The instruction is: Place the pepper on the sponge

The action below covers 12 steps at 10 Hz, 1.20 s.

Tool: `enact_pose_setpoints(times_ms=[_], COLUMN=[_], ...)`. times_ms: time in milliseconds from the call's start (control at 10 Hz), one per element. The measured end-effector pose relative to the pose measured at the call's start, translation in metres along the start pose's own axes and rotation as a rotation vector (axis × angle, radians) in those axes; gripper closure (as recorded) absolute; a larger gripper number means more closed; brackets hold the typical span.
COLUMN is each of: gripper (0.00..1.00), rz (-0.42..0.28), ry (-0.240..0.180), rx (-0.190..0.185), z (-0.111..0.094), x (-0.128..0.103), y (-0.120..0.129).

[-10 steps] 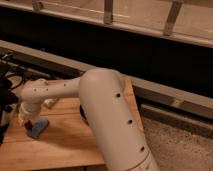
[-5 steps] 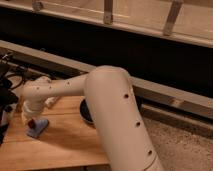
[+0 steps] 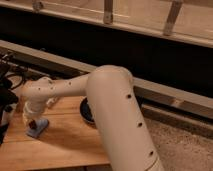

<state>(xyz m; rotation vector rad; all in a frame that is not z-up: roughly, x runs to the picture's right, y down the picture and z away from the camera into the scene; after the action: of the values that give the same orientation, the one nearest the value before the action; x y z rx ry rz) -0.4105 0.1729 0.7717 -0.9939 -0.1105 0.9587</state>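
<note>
A light-blue sponge (image 3: 39, 130) lies flat on the wooden table (image 3: 65, 145) at the left. The tiny red pepper (image 3: 33, 124) is in my gripper over the sponge's left part. My gripper (image 3: 34, 114) slants down from the white wrist (image 3: 36, 97), closed on the pepper. It still touches the pepper. The thick white arm (image 3: 115, 110) sweeps in from the lower right.
A dark round bowl (image 3: 88, 112) sits on the table just right of the sponge, partly behind the arm. Black equipment and cables (image 3: 7, 95) crowd the left edge. A dark wall with a metal ledge (image 3: 165, 95) runs behind the table.
The wrist has risen a little off the sponge, and the red pepper now shows over the blue pad. The arm's big link has shifted right.
</note>
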Motion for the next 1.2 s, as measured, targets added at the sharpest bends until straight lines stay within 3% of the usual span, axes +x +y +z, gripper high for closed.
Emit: enact_pose_setpoints(times_ms=[200,500,800,1200], gripper=[0.99,0.99,0.99,0.97], rz=[0.001,-0.001,-0.004,-0.008], ry=[0.007,0.008,0.012,0.014], rx=[0.006,0.006,0.007,0.011], z=[0.000,0.000,0.009,0.008], x=[0.000,0.009,-0.004,0.008], y=[-0.003,-0.007,-0.001,-0.008])
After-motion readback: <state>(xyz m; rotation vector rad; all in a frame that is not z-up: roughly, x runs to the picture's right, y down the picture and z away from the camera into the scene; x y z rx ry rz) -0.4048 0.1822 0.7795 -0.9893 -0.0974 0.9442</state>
